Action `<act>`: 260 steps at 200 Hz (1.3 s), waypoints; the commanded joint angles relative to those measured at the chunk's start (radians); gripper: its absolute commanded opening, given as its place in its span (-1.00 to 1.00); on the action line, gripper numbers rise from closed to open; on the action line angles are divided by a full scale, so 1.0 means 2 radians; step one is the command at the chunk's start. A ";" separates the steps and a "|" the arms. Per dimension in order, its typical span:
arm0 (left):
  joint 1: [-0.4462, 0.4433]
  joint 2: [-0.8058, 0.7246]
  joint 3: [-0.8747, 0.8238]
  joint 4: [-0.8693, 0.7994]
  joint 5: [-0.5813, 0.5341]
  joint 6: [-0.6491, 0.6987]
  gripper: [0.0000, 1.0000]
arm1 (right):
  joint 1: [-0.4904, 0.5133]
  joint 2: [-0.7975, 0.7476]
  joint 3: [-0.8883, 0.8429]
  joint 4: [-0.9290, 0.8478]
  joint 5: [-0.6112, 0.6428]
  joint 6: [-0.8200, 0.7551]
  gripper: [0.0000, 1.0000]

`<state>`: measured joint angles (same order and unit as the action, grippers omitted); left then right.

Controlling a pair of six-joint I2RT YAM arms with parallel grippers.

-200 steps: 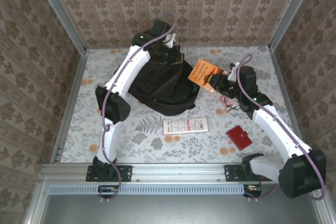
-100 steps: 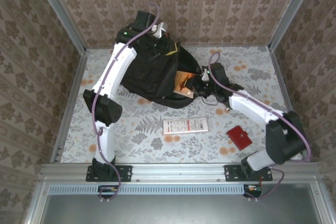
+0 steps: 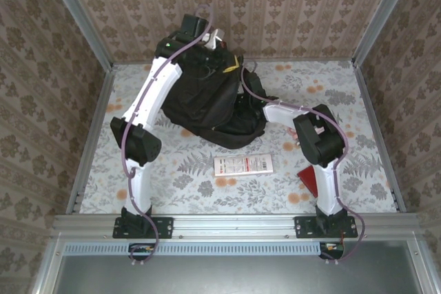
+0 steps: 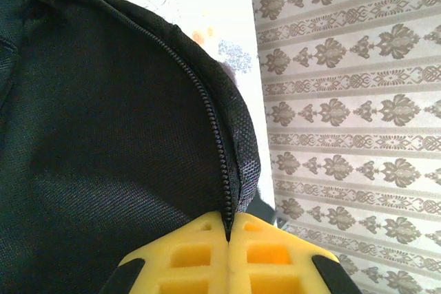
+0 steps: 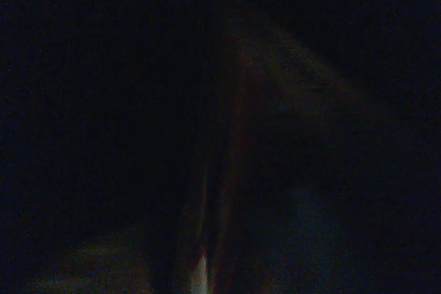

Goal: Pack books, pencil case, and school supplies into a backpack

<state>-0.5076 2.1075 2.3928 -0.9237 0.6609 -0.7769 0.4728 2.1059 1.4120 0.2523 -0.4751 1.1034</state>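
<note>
Claws: left claw [image 4: 227,246] is pinched closed on the backpack [image 3: 207,101]; whether the right claw is open or closed cannot be told.
Left grip: yellow pads [image 4: 265,253] meet flat, with the edge of the black fabric caught between them right at the zip [image 4: 210,115]. The zip line runs from the pads up and to the left across the left wrist view.
Left arm [image 3: 155,98]: reaches along the backpack's left side to its far top edge and holds that edge there.
Right arm [image 3: 282,109]: bends from its base toward the left, and its wrist end goes into the backpack on the right side. Black fabric hides the claw.
Right wrist view: almost black, with a faint pale streak low down; nothing in it can be made out.
Backpack: sits at the far middle of the tabletop [image 3: 172,170], close to the back wall [image 3: 275,5].
Card [image 3: 242,164]: white and printed, lying flat just on the near side of the backpack, apart from it and between the two arms.
Red thing [image 3: 305,175]: flat, to the right of the card, partly behind the right arm.
</note>
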 commanded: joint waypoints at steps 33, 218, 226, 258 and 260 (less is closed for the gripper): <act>0.022 -0.043 -0.046 0.044 0.025 -0.004 -1.00 | 0.009 -0.075 0.011 -0.063 0.044 -0.109 0.99; 0.071 -0.045 -0.097 0.027 -0.114 0.092 -1.00 | -0.104 -0.449 -0.187 -0.503 0.311 -0.221 0.99; 0.069 -0.046 -0.103 0.028 -0.118 0.097 -1.00 | -0.128 -0.448 -0.202 -0.504 0.302 -0.219 1.00; 0.073 -0.054 -0.121 0.024 -0.126 0.106 -1.00 | -0.145 -0.424 -0.214 -0.520 0.335 -0.214 0.97; 0.075 -0.057 -0.124 0.025 -0.125 0.105 -1.00 | -0.146 -0.422 -0.213 -0.521 0.331 -0.214 0.96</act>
<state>-0.3714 2.0380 2.1746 -0.8768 0.4408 -0.6086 0.1783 1.2312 0.9939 -0.7094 0.1272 0.6506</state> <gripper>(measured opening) 0.047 0.994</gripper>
